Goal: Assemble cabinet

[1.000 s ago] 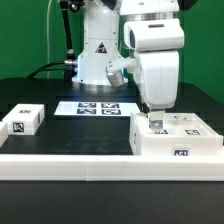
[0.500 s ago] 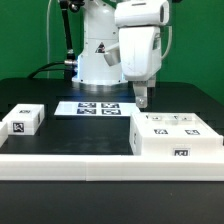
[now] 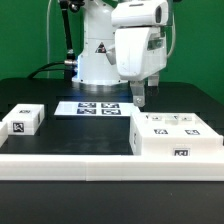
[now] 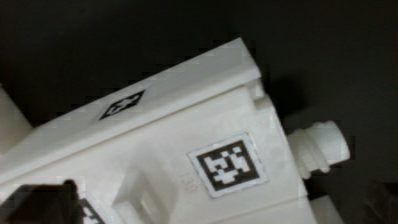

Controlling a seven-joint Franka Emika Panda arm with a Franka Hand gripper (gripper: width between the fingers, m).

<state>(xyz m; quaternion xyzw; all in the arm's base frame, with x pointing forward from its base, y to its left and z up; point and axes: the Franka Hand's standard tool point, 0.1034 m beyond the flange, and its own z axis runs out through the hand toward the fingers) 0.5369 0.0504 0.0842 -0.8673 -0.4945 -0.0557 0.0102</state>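
Note:
The cabinet (image 3: 176, 134) is a large white box with square marker tags on its top and front, lying at the exterior view's right behind the border rail. My gripper (image 3: 140, 99) hangs a little above the cabinet's far-left top corner, clear of it, holding nothing. In the wrist view the cabinet (image 4: 169, 140) fills the frame at a slant, with two tags and a round white peg (image 4: 322, 146) at its side. Only dark finger edges show at the frame's lower corners, with the jaws apart.
A small white tagged block (image 3: 22, 120) lies at the exterior view's left. The marker board (image 3: 98, 108) lies flat in front of the robot base. A long white border rail (image 3: 90, 162) runs along the front.
My gripper has risen from the cabinet's top and shifted toward the exterior view's left. The cabinet has stayed in place.

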